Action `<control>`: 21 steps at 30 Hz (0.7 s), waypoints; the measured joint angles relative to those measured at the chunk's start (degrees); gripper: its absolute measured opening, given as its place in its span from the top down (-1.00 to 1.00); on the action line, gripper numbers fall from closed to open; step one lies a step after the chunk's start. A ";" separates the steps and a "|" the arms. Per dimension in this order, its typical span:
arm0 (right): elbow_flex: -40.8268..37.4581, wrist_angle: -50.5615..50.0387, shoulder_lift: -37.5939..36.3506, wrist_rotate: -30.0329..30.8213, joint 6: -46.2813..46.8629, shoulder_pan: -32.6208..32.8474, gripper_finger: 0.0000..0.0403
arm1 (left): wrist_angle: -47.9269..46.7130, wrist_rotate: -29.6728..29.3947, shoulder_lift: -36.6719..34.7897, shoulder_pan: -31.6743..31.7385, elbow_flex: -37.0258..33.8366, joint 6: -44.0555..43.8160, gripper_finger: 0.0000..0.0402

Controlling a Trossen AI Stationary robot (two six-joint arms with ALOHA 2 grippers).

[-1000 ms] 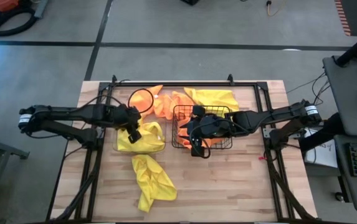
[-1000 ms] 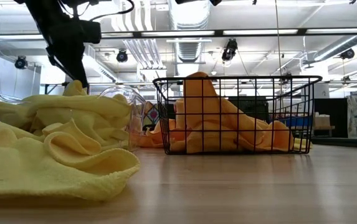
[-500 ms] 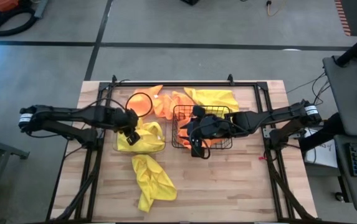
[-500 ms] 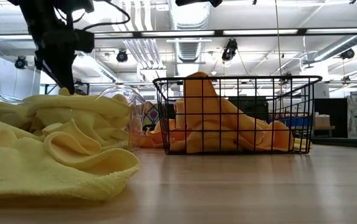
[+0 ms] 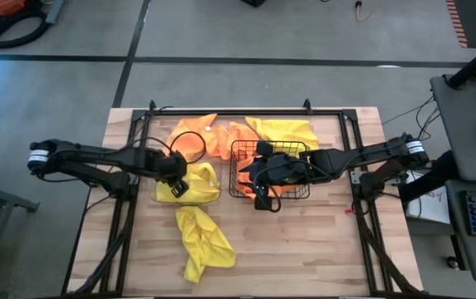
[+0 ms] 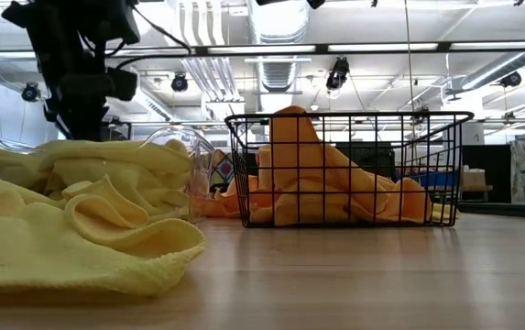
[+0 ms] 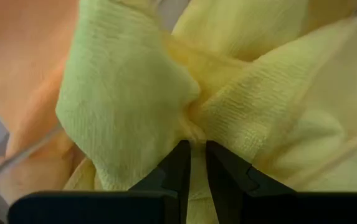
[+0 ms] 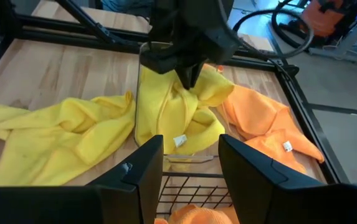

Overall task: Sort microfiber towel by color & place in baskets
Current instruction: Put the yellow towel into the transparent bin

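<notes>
My left gripper (image 5: 176, 183) is down in the clear plastic bin (image 5: 158, 198), shut on a yellow towel (image 7: 134, 99) at the top of the yellow heap (image 6: 97, 165) there. My right gripper (image 5: 259, 188) hovers open over the black wire basket (image 6: 354, 119), which holds orange towels (image 6: 317, 183). Its fingers (image 8: 138, 171) stand apart and touch nothing. Another yellow towel (image 5: 203, 241) lies crumpled on the table near the bin. Orange towels (image 5: 208, 137) and a yellow one (image 5: 289, 131) lie beyond the baskets. My left gripper pinches a bunched fold (image 7: 194, 127) of the yellow towel between its two fingertips (image 7: 179, 158), coming from above and pointing down. The cloth puckers into creases around the pinch. The towel still lies on the heap in the clear bin.
A black frame rail (image 5: 246, 110) runs along the table's far side and down both sides. A looped cable (image 5: 189, 141) hangs off the left arm above the orange towels. Bare wood (image 5: 304, 249) lies on the near right of the table.
My left gripper has sunk onto the yellow heap in the clear bin and shifted slightly toward the table's near edge. The heap's raised peak has sunk down with it; the other towels show no clear movement.
</notes>
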 joint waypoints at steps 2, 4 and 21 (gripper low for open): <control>0.00 -0.02 0.00 0.00 0.02 0.00 0.25 | 0.13 0.01 0.64 0.00 -0.79 -0.74 0.81; 0.00 -0.03 0.00 0.00 0.01 0.00 0.25 | 0.35 -0.06 1.33 0.00 -1.20 -1.09 0.81; -1.74 2.44 0.04 0.00 -0.52 0.00 0.26 | 2.32 -1.73 4.23 -0.31 0.59 -0.70 0.81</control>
